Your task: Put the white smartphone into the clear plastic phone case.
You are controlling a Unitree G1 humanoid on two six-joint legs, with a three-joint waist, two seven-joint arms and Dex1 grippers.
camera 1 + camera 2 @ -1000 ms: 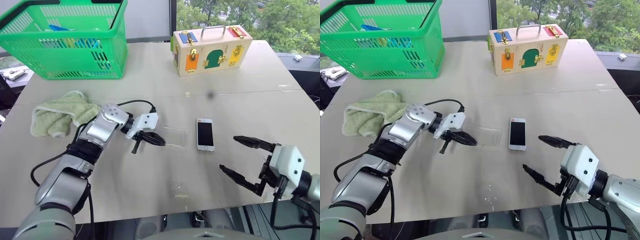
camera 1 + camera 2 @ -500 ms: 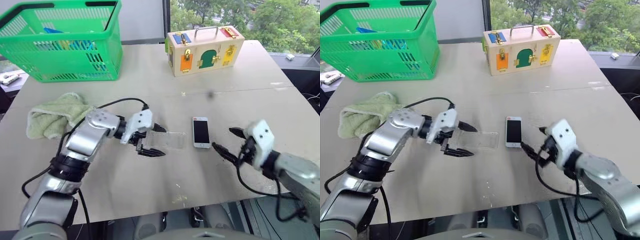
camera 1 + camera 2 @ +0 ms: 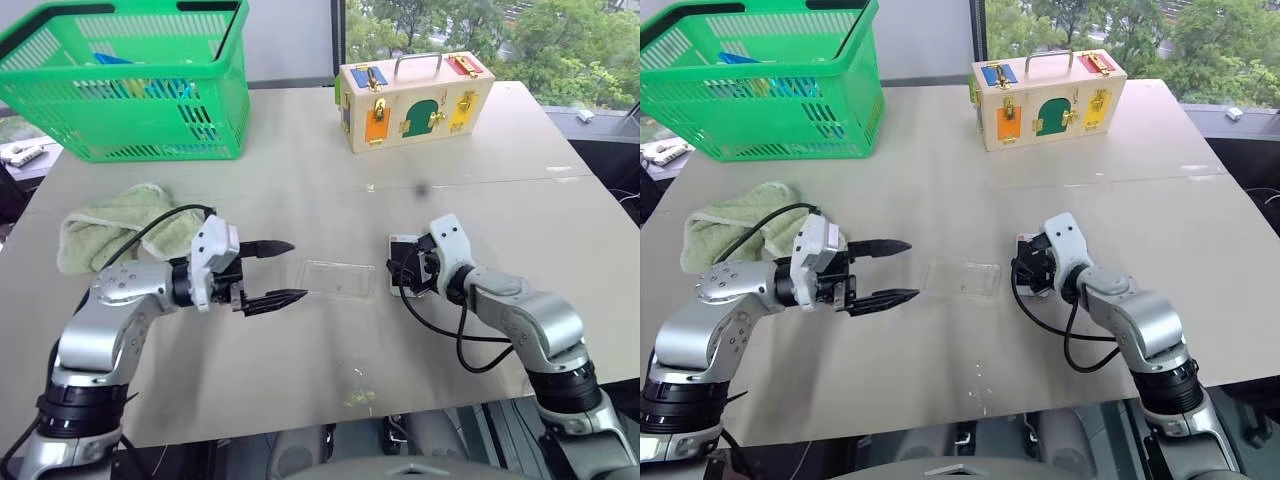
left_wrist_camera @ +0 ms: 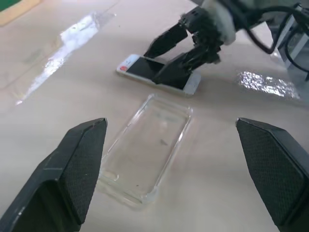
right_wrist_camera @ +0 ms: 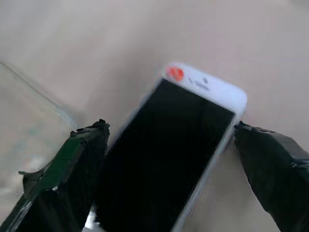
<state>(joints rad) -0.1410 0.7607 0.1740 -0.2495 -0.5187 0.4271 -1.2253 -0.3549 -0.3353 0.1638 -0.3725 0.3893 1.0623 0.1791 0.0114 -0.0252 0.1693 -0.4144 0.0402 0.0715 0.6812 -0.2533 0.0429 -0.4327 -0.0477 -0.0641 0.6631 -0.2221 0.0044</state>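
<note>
The clear plastic phone case (image 3: 338,278) lies flat on the table, empty, in the middle. My left gripper (image 3: 296,270) hovers just left of it, open and pointing at it, a short gap away; the case also lies ahead of its fingers (image 4: 149,150). The white smartphone (image 5: 169,150) lies screen up just right of the case. My right gripper (image 3: 405,272) is low over the smartphone, open, with one black finger along each long side. The smartphone's top end (image 4: 133,65) sticks out beyond those fingers.
A green basket (image 3: 130,80) stands at the back left and a wooden latch box (image 3: 415,85) at the back centre. A green towel (image 3: 110,230) lies behind my left arm. Bare table (image 3: 330,360) stretches in front of the case.
My left gripper has opened, let go of the case's left edge and drawn back to the left. My right gripper has swung in from the right and come down astride the smartphone.
</note>
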